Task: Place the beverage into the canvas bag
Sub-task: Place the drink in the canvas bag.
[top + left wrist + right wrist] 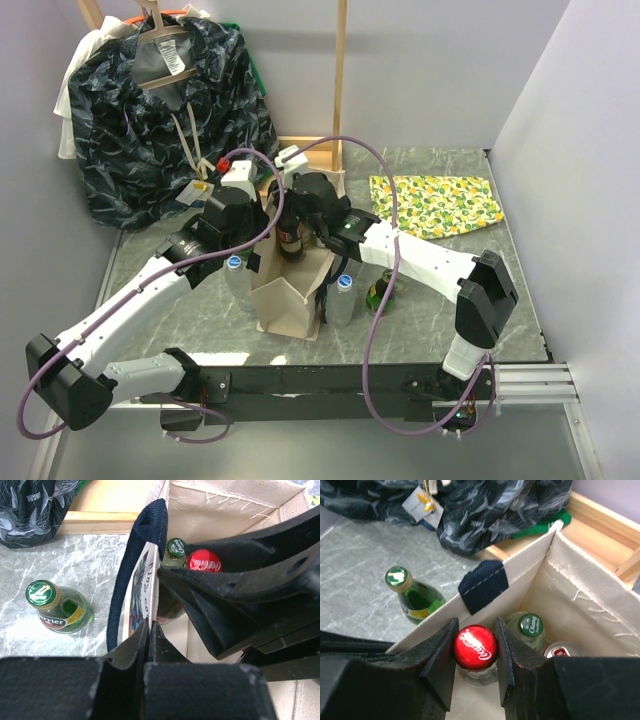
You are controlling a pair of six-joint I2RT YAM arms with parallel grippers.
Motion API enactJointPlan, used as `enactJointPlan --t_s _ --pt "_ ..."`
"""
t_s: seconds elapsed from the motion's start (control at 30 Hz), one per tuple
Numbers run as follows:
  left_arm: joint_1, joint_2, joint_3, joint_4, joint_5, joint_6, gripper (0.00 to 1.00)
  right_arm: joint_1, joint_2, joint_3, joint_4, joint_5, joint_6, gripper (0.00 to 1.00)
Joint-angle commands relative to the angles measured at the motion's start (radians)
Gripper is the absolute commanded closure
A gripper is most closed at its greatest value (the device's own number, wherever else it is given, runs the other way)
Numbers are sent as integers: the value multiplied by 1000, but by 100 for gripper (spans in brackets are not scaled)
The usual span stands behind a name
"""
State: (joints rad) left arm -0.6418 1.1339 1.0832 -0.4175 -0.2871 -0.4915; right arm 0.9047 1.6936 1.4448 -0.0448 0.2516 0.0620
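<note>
While right end effector (475, 634) clamps it, the beverage (475, 649) (red-capped) sits inside canvas bag (555, 587).

canvas bag (290, 300): mid-table | beverage bottle (475, 644): inside bag, between right gripper's (475, 652) fingers | second bottle (412, 592): left of bag | garment (150, 120): behind-left | cloth (435, 205): right-rear

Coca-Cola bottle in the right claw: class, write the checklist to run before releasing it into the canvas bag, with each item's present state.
1. Right claw clamps the Coca-Cola bottle at its cap: ok.
2. Bottle inside the canvas bag walls: ok.
3. Left claw pinches the bag's wall: ok.
4. Bottle base on the bag floor: cannot tell.
5. Green-capped bottle and can alongside stand upright: ok.
</note>
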Motion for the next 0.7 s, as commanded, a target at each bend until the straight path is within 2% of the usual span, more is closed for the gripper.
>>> enactJointPlan --t_s 0.0,0.67 --pt "4 -13 47 -1 -11 7 99 8 -74 19 289 57 -16 100" --pt "4 -19 34 -1 -20 10 99 11 -71 -37 276 71 4 100"
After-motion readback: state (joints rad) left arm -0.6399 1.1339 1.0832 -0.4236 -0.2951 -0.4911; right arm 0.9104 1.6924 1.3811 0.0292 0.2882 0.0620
